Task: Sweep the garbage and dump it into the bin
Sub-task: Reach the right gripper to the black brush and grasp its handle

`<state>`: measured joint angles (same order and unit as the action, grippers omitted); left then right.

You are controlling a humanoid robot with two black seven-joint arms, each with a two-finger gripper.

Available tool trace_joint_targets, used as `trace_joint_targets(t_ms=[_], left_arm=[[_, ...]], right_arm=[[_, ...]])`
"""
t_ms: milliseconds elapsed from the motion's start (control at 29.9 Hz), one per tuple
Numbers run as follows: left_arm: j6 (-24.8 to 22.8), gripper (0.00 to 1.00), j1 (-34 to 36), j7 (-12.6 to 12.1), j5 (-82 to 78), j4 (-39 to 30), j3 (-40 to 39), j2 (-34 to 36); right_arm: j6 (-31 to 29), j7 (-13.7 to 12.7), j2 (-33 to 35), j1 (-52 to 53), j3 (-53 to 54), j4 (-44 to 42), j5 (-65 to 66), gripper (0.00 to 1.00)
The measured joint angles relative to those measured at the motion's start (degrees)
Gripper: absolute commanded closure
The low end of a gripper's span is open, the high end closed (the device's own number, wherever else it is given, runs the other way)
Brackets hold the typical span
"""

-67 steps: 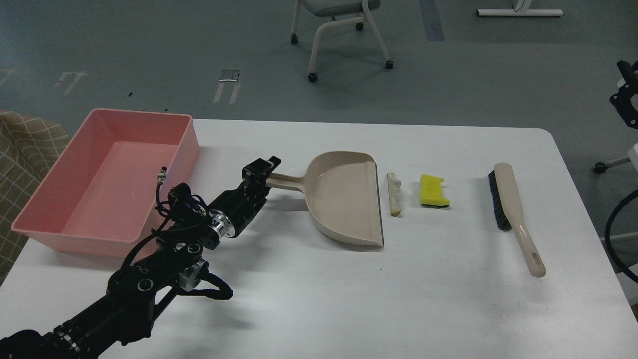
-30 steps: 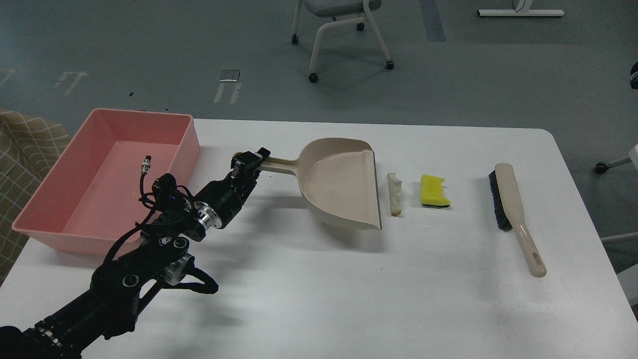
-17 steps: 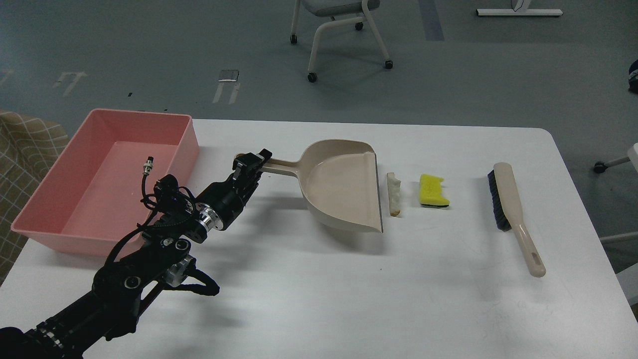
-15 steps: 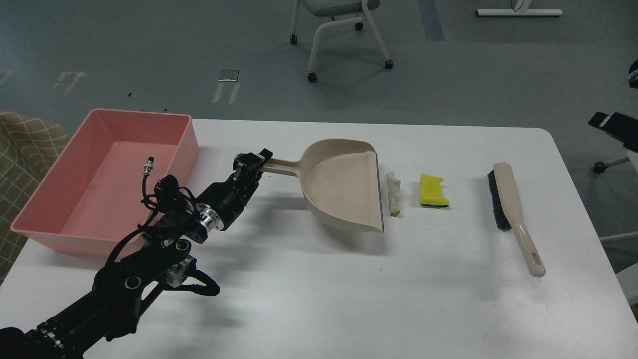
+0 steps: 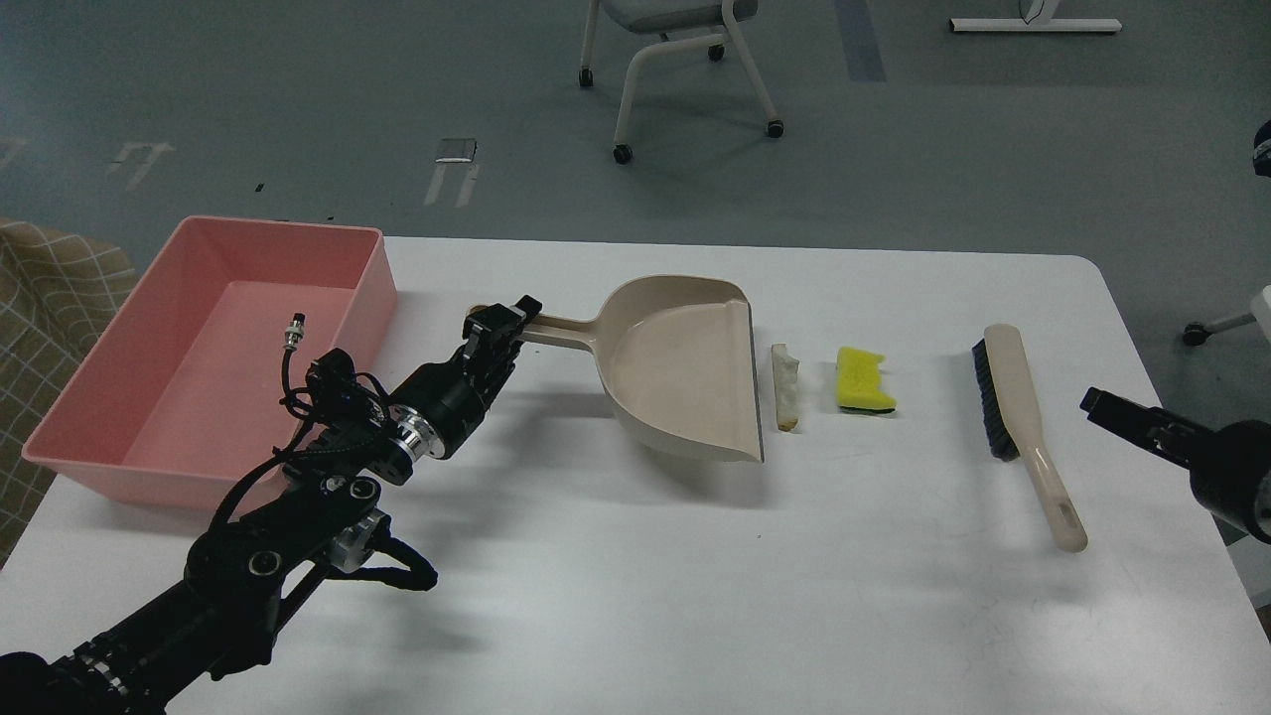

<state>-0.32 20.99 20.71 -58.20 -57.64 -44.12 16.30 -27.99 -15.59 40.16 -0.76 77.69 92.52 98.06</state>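
My left gripper (image 5: 501,326) is shut on the handle of the beige dustpan (image 5: 680,367), whose open lip faces right. Just right of the lip lies the bread slice (image 5: 785,386), seen edge-on, and right of that the yellow sponge (image 5: 864,379) with its dark backing. The beige brush (image 5: 1023,422) with black bristles lies farther right on the table. My right gripper (image 5: 1092,401) comes in from the right edge, right of the brush and apart from it; its fingers cannot be told apart. The empty pink bin (image 5: 213,357) stands at the left.
The white table (image 5: 695,576) has its right edge close to the brush. A wheeled chair (image 5: 675,60) stands on the floor beyond the table. A checked cushion (image 5: 50,298) sits left of the bin.
My right arm has come into view from the right edge, toward the brush. The left gripper had lifted and shifted the dustpan left and farther back; it has held still in the last second.
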Motion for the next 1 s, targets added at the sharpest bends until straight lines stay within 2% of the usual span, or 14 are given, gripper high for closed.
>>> trace_joint_targets(t_ms=[33, 201, 267, 769, 869, 1003], left_arm=[[0.0, 1.0, -0.1, 0.0, 0.0, 0.0, 0.0, 0.0], [0.1, 1.0, -0.3, -0.1, 0.0, 0.4, 1.0, 0.2], [0.4, 1.0, -0.3, -0.1, 0.1, 0.5, 1.7, 0.3], [1.6, 1.0, 0.3, -0.1, 0.1, 0.5, 2.4, -0.4], [1.6, 1.0, 0.3, -0.1, 0.2, 0.5, 2.4, -0.4], [1.6, 1.0, 0.3, 0.0, 0.2, 0.5, 2.4, -0.2]], right_arm=[[0.0, -0.1, -0.8, 0.0, -0.6, 0.1, 1.1, 0.07], [0.0, -0.8, -4.7, -0.1, -1.6, 0.1, 7.2, 0.25], [0.0, -0.9, -5.7, -0.1, -1.8, 0.1, 8.3, 0.34], [0.0, -1.2, -10.2, -0.1, -4.6, -0.6, 10.5, 0.36], [0.0, -1.2, -10.5, 0.0, -4.7, -0.7, 11.8, 0.45], [0.0, -1.1, -10.3, -0.1, -4.7, -0.4, 12.1, 0.65]])
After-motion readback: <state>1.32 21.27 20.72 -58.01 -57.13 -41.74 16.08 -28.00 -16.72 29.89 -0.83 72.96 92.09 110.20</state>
